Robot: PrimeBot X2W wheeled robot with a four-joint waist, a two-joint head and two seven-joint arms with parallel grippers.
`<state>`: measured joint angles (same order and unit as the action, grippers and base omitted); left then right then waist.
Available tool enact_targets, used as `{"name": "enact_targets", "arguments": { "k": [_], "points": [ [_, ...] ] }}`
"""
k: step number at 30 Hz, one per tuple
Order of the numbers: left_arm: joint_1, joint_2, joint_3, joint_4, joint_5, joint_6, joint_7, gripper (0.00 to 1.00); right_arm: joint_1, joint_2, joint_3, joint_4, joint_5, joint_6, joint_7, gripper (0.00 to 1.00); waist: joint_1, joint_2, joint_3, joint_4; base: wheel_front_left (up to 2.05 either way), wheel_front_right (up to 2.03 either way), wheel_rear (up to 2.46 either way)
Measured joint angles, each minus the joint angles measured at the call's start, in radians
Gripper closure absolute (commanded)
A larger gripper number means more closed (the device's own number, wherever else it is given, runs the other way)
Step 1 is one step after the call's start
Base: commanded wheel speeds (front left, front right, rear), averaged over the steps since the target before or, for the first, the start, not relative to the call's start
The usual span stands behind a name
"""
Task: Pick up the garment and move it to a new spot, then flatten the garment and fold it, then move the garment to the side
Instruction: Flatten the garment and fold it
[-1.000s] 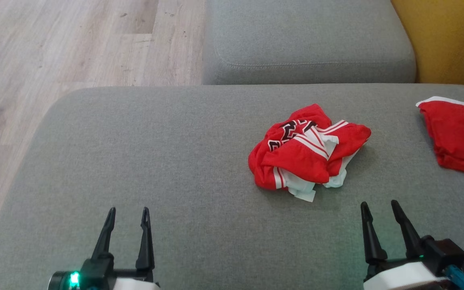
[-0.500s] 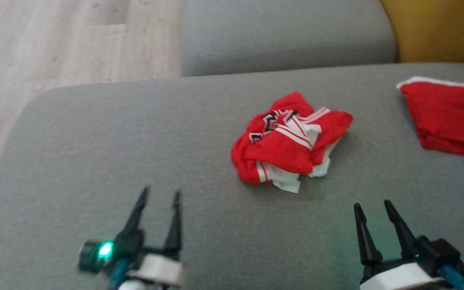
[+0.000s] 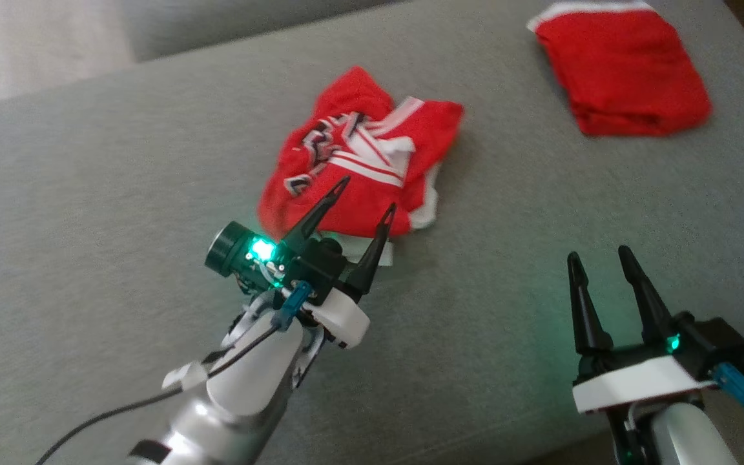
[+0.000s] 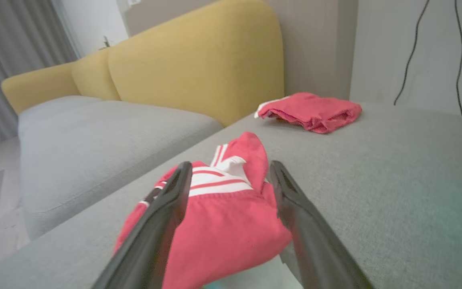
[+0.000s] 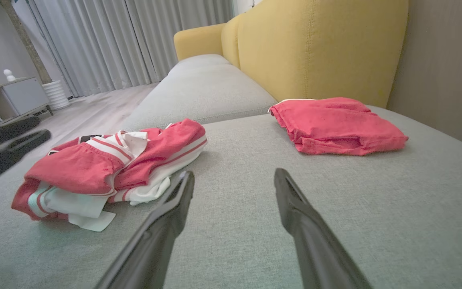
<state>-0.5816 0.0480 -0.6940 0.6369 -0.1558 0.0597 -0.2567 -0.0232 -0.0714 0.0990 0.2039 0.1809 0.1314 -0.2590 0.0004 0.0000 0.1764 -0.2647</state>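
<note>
Left tool (image 3: 369,193): fingers spread wide with nothing gripped, poised at the near edge of the garment (image 3: 423,135). The tips are over its red cloth (whether they touch it I cannot tell).
Right tool (image 3: 597,252): also spread wide and empty, low over bare grey fabric, to the right of the garment and apart from it.
Garment: a crumpled heap of red with white stripes and some dark lettering. It lies near the middle of the sofa seat (image 3: 120,194) and is not lifted.
Task so far: by my reading nothing is finished; this looks like the reach for the first pick-up.
Task left: all of it, that is grasp, lift, carry to a new spot, flatten, fold and set aside.
Other cloth: a folded red cloth (image 3: 624,71) lies well apart from the heap, toward the far right of the seat.
Sofa seat: grey woven fabric, broad and flat, with plenty of bare room to the left of the heap (a likely new spot).
Room: a yellow backrest (image 4: 199,60) behind the seat, a pale wooden floor (image 5: 94,108), grey curtains (image 5: 114,40), and dark cords (image 4: 411,52) hanging down a pale wall.
</note>
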Motion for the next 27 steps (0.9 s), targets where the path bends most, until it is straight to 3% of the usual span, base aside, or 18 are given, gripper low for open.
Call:
{"name": "enact_targets", "arguments": {
  "k": [6, 12, 13, 14, 15, 18, 27],
  "points": [
    [-0.072, -0.001, -0.075, 0.202, 0.036, 0.004, 0.001, 0.0, -0.016, 0.014, 0.004, 0.002, 0.021, 0.0, 0.0, 0.0, -0.0002, 0.0, 0.078, -0.108, 0.0, 0.0, 0.0],
    [-0.12, -0.002, -0.117, 0.323, 0.089, 0.055, 0.007, 0.0, -0.017, 0.025, 0.003, 0.005, 0.023, 0.0, 0.0, 0.0, -0.0004, 0.0, 0.117, -0.165, 0.0, 0.0, 0.0],
    [-0.129, -0.003, -0.12, 0.33, 0.096, 0.064, 0.007, 0.29, -0.017, 0.025, 0.003, 0.007, 0.023, 0.0, 0.0, 0.0, -0.0003, 0.0, 0.117, -0.166, 0.0, 0.0, 0.0],
    [-0.135, -0.003, -0.121, 0.332, 0.099, 0.066, 0.007, 0.69, -0.018, 0.025, 0.004, 0.008, 0.023, 0.0, 0.0, 0.0, -0.0002, 0.0, 0.115, -0.166, 0.0, 0.0, 0.0],
    [-0.138, -0.002, -0.12, 0.331, 0.098, 0.075, 0.007, 1.0, -0.019, 0.025, 0.009, 0.008, 0.023, 0.0, 0.0, 0.0, -0.0003, 0.0, 0.111, -0.166, 0.0, 0.0, 0.0],
    [-0.139, -0.002, -0.116, 0.315, 0.063, 0.067, 0.004, 1.0, -0.029, 0.026, 0.027, 0.01, 0.033, 0.0, 0.0, 0.0, -0.0004, 0.0, 0.095, -0.167, 0.0, 0.0, 0.0],
    [-0.226, -0.002, -0.076, 0.07, -0.162, -0.042, 0.003, 1.0, -0.022, 0.026, 0.026, 0.025, 0.038, 0.0, 0.0, 0.0, -0.0005, 0.0, 0.023, -0.17, 0.0, 0.0, 0.0]
  ]
}}
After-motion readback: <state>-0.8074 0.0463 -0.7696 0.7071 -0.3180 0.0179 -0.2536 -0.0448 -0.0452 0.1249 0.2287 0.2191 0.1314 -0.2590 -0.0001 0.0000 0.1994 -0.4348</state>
